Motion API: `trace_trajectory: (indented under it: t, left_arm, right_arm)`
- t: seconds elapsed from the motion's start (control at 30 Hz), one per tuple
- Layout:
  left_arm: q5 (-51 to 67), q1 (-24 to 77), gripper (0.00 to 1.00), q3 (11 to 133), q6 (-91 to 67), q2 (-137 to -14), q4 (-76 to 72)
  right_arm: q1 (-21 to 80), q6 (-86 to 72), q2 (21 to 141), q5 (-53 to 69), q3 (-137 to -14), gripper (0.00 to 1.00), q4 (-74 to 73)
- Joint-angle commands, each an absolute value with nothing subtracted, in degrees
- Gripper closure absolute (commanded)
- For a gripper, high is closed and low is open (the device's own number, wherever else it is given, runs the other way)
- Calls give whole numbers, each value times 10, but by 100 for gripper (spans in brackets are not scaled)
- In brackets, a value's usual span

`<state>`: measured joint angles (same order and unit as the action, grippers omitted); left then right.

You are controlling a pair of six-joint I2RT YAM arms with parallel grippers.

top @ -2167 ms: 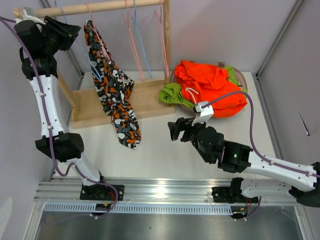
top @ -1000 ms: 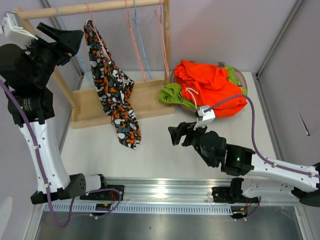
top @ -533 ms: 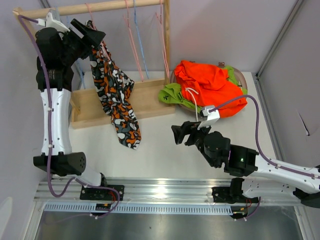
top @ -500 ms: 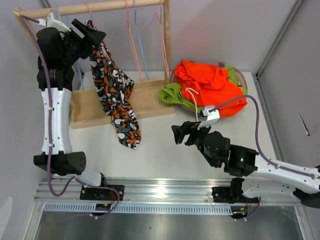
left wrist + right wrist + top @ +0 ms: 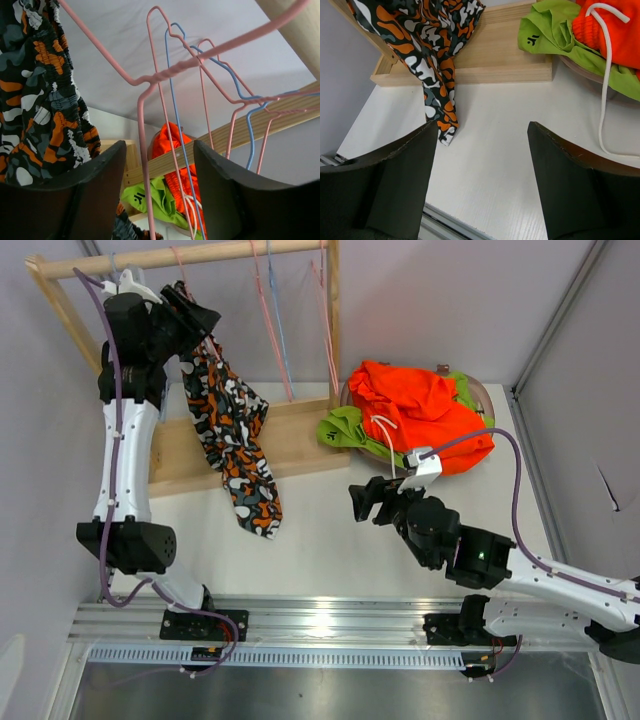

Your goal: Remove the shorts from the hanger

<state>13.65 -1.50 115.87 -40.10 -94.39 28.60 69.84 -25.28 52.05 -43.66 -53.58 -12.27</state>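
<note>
Camo shorts (image 5: pixel 235 430), limp crumpled fabric in orange, black and white, hang on a thin pink wire hanger (image 5: pixel 141 125) beside the left pincer (image 5: pixel 208 318) and trail onto the wooden base (image 5: pixel 300 435). That arm reaches up high near the round wooden rail (image 5: pixel 190 254), its fingers apart with the pink wire between them. The right pincer (image 5: pixel 362 502) hovers high over the white table (image 5: pixel 330 540), its fingers apart and empty. Orange shorts (image 5: pixel 420 410) and lime shorts (image 5: pixel 345 430) lie heaped in a basket (image 5: pixel 483 392) ahead to its right.
</note>
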Motion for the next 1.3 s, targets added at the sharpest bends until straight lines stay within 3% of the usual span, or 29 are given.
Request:
trace_trajectory:
  t: [0.0,0.03,0.1,0.13,0.27,0.67,1.03,1.27]
  left_arm:
    - [126,-6,45,1182,-392,-946,251]
    - [125,-6,52,1184,-392,-947,248]
    - [124,-5,58,1184,-392,-948,243]
    - [124,-6,73,1185,-392,-948,238]
    - [126,-6,100,1216,-386,-960,257]
    - [170,12,100,1366,-388,-948,358]
    - [178,12,100,1242,-417,-839,325]
    - [199,12,100,1192,-439,-794,307]
  right_arm:
    - [688,-259,517,-432,-529,21,-112]
    - [686,-260,518,-429,-528,21,-112]
    - [683,-263,519,-425,-526,21,-111]
    - [682,-264,519,-424,-525,22,-110]
    - [677,-263,519,-418,-522,21,-106]
    - [671,-202,563,-361,-594,22,-47]
    - [757,-79,748,-309,-848,17,24]
    - [757,-70,883,-293,-970,13,43]
